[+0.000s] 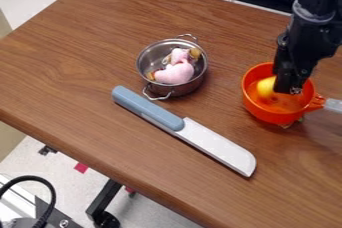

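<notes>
Tabletop [73, 62] of brown wood, pale floor [160, 208] below, hand [288, 89] by yellow object [266, 87] in orange bowl [267, 114], cannot tell if closed

Two vessels [266, 115], one knife [184, 131]

**Black robot arm [312, 37] with a greyish band [312, 15]**

The body is black nearly all over, a dark mass of blocky, hard-edged parts joined by rounder sections. The band, paler than the rest, curves around the thick upper section like a collar. Small light specks, perhaps screw heads or glints, dot the dark surface. The claw [290, 90] is black as well, long and angular, with a small bright spot near its lower end.
</notes>
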### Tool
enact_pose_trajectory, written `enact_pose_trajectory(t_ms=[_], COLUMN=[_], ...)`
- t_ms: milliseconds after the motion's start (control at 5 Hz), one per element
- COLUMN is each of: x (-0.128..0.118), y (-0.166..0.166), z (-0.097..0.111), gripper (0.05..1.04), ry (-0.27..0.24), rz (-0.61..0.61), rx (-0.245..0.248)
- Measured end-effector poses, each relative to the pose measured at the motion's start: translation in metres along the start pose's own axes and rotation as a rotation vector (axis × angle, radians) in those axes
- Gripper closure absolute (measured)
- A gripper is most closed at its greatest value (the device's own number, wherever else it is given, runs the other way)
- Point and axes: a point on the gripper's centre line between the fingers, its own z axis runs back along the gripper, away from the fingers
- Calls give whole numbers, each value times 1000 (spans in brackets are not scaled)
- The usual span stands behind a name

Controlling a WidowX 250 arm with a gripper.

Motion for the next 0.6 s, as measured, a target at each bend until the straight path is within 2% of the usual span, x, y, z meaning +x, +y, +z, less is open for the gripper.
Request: enact_pose_trajectory(t_ms=[200, 400, 600], x=[-3, -6, -12], y=[-3, -3, -1], z=[0, 1, 0], gripper=[189, 80, 85], ry=[16, 21, 24], rz=[16, 20, 33], rx=[-16, -33, -54])
